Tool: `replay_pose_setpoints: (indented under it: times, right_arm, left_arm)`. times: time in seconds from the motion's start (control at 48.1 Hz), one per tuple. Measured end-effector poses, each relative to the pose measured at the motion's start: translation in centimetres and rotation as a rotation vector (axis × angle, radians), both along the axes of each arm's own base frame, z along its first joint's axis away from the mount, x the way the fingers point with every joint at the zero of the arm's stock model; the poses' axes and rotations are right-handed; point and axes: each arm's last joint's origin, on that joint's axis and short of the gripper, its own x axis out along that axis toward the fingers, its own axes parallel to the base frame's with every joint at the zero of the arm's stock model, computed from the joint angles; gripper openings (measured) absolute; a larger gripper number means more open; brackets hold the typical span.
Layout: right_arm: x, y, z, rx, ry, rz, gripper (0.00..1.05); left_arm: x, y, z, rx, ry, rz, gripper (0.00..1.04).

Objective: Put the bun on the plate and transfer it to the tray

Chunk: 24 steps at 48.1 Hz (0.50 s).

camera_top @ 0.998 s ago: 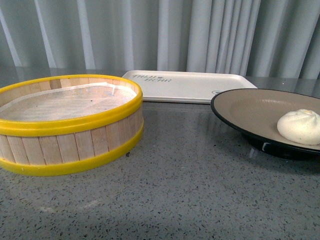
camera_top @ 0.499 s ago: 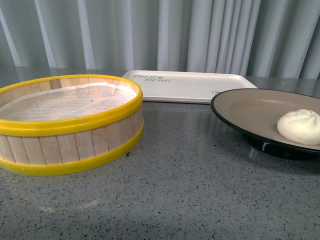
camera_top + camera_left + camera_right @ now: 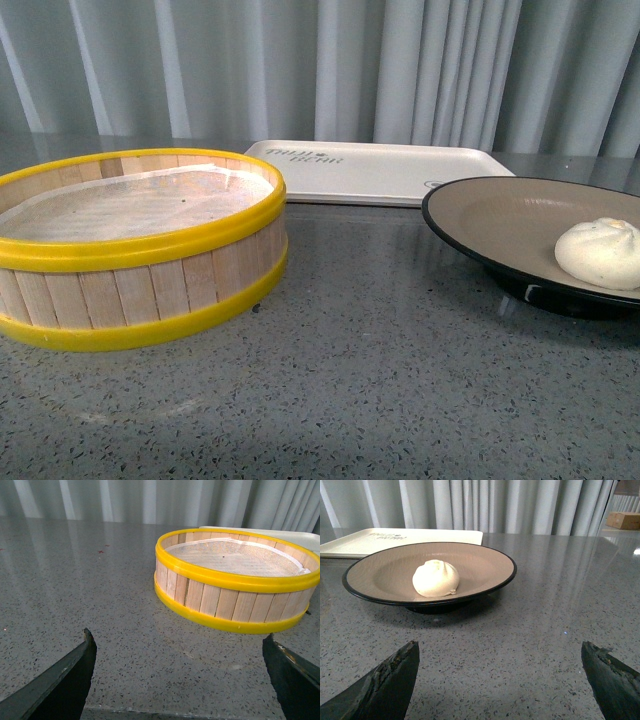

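The white pleated bun [image 3: 598, 252] [image 3: 436, 578] lies inside the beige plate [image 3: 500, 215] [image 3: 485, 565] with a black rim, at the right of the table. Behind it the cream tray [image 3: 380, 170] [image 3: 385, 540] with dark lettering lies flat at the back. My right gripper [image 3: 499, 647] is open and low over the table, a short way in front of the plate, with nothing between its fingers. Also open and holding nothing, my left gripper [image 3: 177, 640] hovers near the table in front of the steamer basket. Neither arm shows in the front view.
A wooden steamer basket [image 3: 135, 250] [image 3: 235, 580] with yellow rims and a paper liner stands at the left. Grey speckled tabletop [image 3: 380, 380] spreads in front. Curtains hang behind. A cardboard box [image 3: 626, 520] sits far off beside the right arm.
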Motion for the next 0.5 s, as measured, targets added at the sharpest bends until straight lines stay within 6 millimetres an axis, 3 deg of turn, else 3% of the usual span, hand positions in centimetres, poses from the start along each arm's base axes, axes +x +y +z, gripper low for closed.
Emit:
replay_pose_setpoints:
  times: [0.166, 0.27, 0.395, 0.499]
  right_arm:
    - [0.8, 0.5, 0.6, 0.048, 0.198, -0.126, 0.96]
    - [1.7, 1.4, 2.1, -0.131, 0.230, 0.020, 0.96]
    - [2.5, 2.1, 5.2, -0.466, 0.180, 0.118, 0.96]
    - [2.7, 3.1, 6.4, -0.671, 0.192, 0.201, 0.96]
  left_arm:
    - [0.0, 0.0, 0.0, 0.000, 0.000, 0.000, 0.98]
    - [0.0, 0.0, 0.0, 0.000, 0.000, 0.000, 0.98]
    - [0.0, 0.0, 0.0, 0.000, 0.000, 0.000, 0.98]
    - [0.0, 0.0, 0.0, 0.000, 0.000, 0.000, 0.98]
